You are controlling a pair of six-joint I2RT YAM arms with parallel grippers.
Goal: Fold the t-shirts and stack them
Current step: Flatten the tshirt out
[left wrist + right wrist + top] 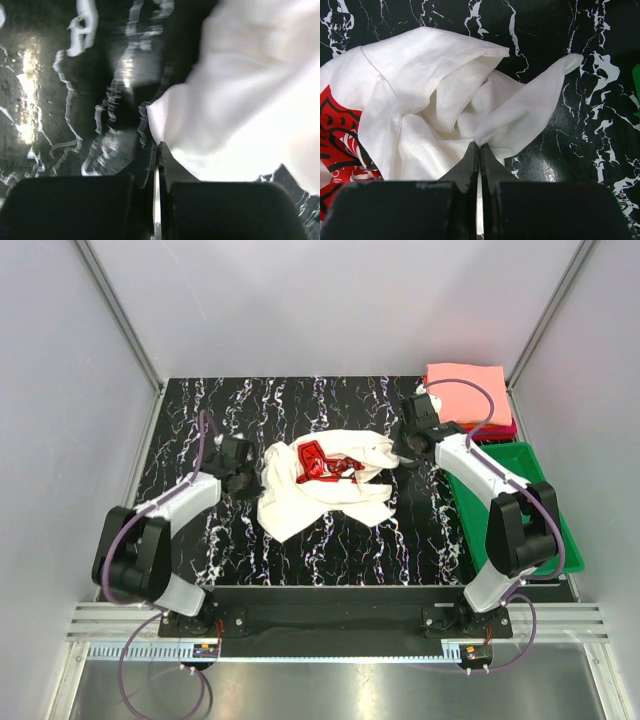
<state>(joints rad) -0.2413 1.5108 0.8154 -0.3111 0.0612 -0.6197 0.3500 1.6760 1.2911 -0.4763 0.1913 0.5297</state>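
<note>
The cream-white t-shirt (pixel 325 490) lies crumpled in the middle of the black marbled table, with its red print (pixel 322 462) partly showing. My left gripper (pixel 250 478) is at the shirt's left edge. In the blurred left wrist view it (pixel 159 146) is shut on the edge of the white cloth (pixel 240 100). My right gripper (pixel 405 452) is at the shirt's right edge. In the right wrist view it (pixel 480 145) is shut on a pinched fold of the shirt (pixel 435 90), and the red print (pixel 335 135) shows at the left.
A folded stack stands at the back right corner, with the salmon-pink t-shirt (pixel 465 392) on top and a red one (pixel 502 427) under it. The green tray (pixel 528 462) lies along the right side, partly under my right arm. Grey walls enclose the table.
</note>
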